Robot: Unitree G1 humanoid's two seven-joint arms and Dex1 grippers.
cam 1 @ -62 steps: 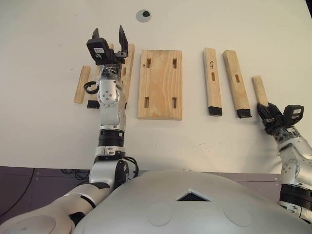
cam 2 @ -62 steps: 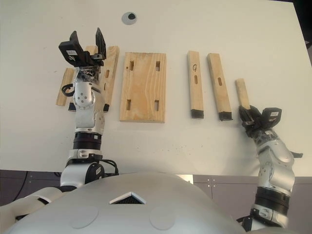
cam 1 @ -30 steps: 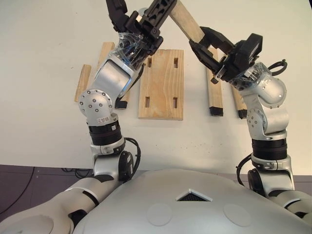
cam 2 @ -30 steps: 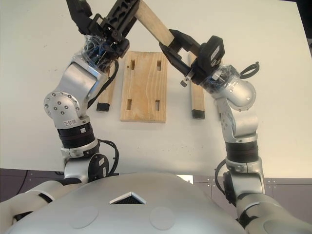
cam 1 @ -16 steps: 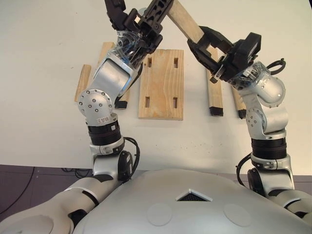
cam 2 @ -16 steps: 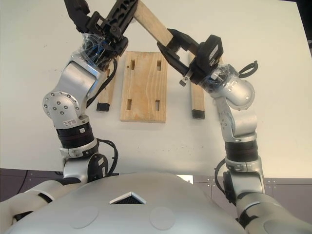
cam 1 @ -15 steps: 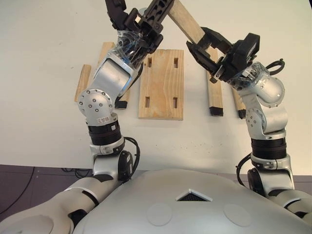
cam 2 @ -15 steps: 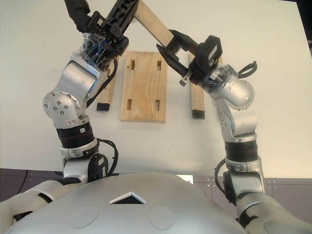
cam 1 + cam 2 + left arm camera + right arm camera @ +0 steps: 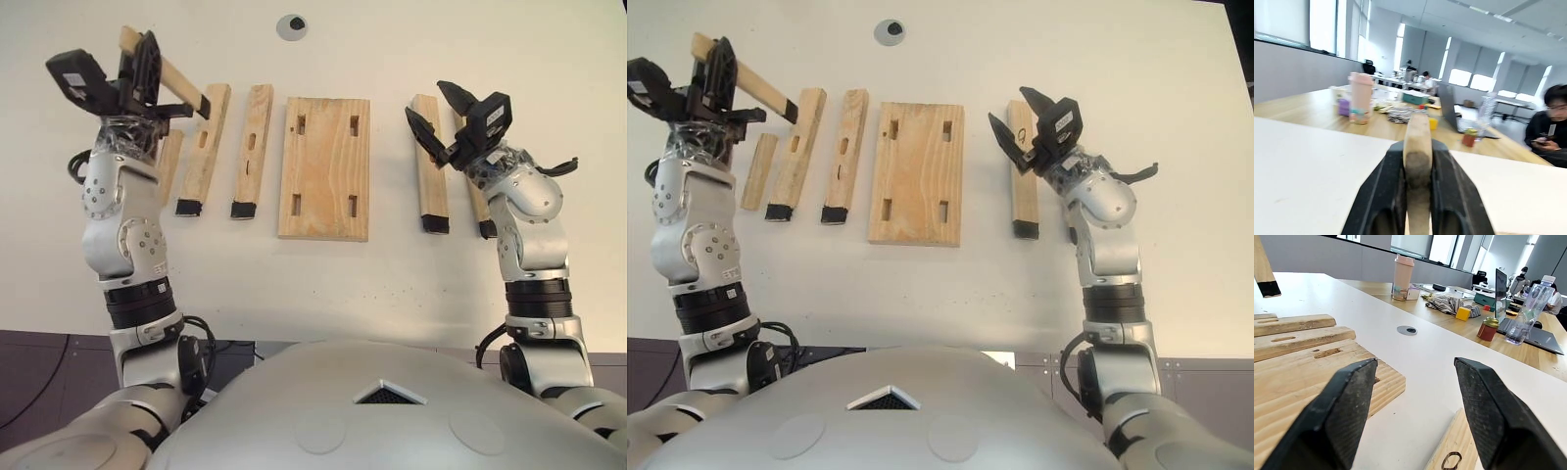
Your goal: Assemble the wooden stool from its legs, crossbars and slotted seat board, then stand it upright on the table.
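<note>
Dial centred on the board [image 9: 323, 166].
- 9 o'clock: tight. The inner leg [image 9: 253, 147], outer leg [image 9: 201, 147] and short bar [image 9: 756, 171] lie side by side with slim gaps. At 10, the left gripper [image 9: 149, 73] clamps a raised short bar over them.
- 3 o'clock: a bare lane, then the right leg [image 9: 428, 181]. The right gripper [image 9: 424, 101], fingers spread, is above its far end. A second leg [image 9: 481, 213] sits partly behind that arm.
- 6 o'clock: broad bare table [image 9: 323, 274].
- 12 o'clock: a round cap [image 9: 291, 26], well apart.
</note>
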